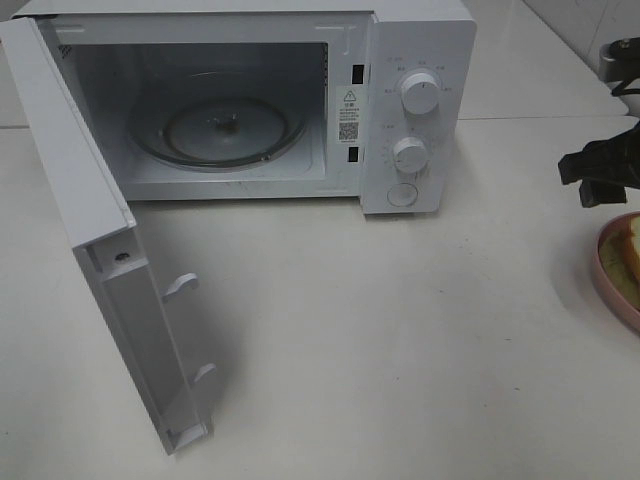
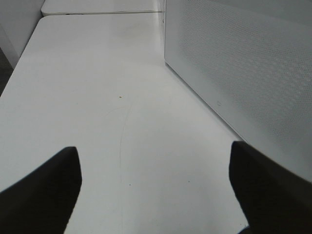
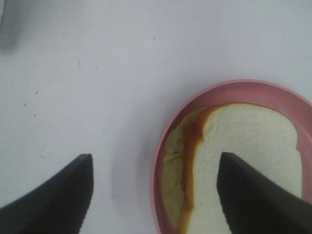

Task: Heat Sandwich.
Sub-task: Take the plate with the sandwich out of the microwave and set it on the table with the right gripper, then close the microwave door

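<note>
The sandwich (image 3: 243, 146), white bread with a tan crust and pale filling, lies on a pink plate (image 3: 234, 87). In the high view, sandwich (image 1: 628, 250) and plate (image 1: 603, 270) are cut off by the right edge. My right gripper (image 3: 155, 165) hangs open just above the plate's rim, one finger (image 3: 258, 195) over the bread, holding nothing; the high view shows this gripper (image 1: 598, 170) just beyond the plate. The left gripper (image 2: 153, 151) is open over bare table beside the microwave's open door; it is outside the high view.
The white microwave (image 1: 415, 110) stands at the back with its door (image 1: 110, 300) swung wide open toward the front left. Its glass turntable (image 1: 222, 128) carries nothing. White tabletop (image 1: 400, 340) lies between the microwave and the plate.
</note>
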You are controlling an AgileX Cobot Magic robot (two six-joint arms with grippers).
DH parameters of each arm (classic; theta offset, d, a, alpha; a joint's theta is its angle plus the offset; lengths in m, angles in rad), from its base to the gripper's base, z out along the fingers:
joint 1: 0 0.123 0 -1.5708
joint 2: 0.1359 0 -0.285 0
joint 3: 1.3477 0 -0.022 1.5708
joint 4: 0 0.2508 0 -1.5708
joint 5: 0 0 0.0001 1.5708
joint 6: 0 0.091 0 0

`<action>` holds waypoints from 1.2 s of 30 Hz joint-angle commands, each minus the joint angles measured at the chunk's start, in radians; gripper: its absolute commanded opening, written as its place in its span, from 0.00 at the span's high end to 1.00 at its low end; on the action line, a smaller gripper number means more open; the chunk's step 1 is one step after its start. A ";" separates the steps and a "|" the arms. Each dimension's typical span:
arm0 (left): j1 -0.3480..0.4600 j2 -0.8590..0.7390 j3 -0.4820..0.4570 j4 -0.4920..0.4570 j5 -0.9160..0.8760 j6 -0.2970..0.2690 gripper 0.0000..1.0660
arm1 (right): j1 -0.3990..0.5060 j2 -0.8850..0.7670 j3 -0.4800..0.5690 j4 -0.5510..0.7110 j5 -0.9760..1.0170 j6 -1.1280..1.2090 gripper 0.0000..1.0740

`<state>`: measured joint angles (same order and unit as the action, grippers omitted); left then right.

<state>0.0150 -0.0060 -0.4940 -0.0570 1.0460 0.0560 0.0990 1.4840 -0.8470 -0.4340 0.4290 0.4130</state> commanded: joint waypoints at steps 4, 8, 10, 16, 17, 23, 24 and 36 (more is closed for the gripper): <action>-0.005 -0.015 0.002 -0.007 -0.008 0.000 0.29 | -0.002 -0.039 -0.102 0.085 0.158 -0.055 0.34; -0.005 -0.015 0.002 -0.007 -0.008 0.000 0.29 | -0.006 -0.037 -0.233 0.197 0.327 -0.165 0.34; -0.005 -0.015 0.002 -0.007 -0.008 0.000 0.29 | -0.006 -0.037 -0.262 0.227 0.361 -0.192 0.34; -0.005 -0.015 0.002 -0.007 -0.008 0.000 0.29 | -0.047 -0.037 -0.363 0.463 0.502 -0.381 0.34; -0.005 -0.015 0.002 -0.007 -0.008 0.000 0.29 | -0.057 -0.037 -0.368 0.513 0.522 -0.413 0.34; -0.005 -0.015 0.002 -0.007 -0.008 0.000 0.29 | -0.081 -0.037 -0.374 0.636 0.765 -0.541 0.34; -0.005 -0.015 0.002 -0.007 -0.008 0.000 0.29 | -0.081 -0.037 -0.374 0.636 0.765 -0.541 0.34; -0.005 -0.015 0.002 -0.007 -0.008 0.000 0.29 | -0.081 -0.210 -0.294 0.459 0.843 -0.474 0.35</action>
<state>0.0150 -0.0060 -0.4940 -0.0570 1.0460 0.0560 0.0230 1.2880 -1.1490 0.0410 1.2100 -0.0690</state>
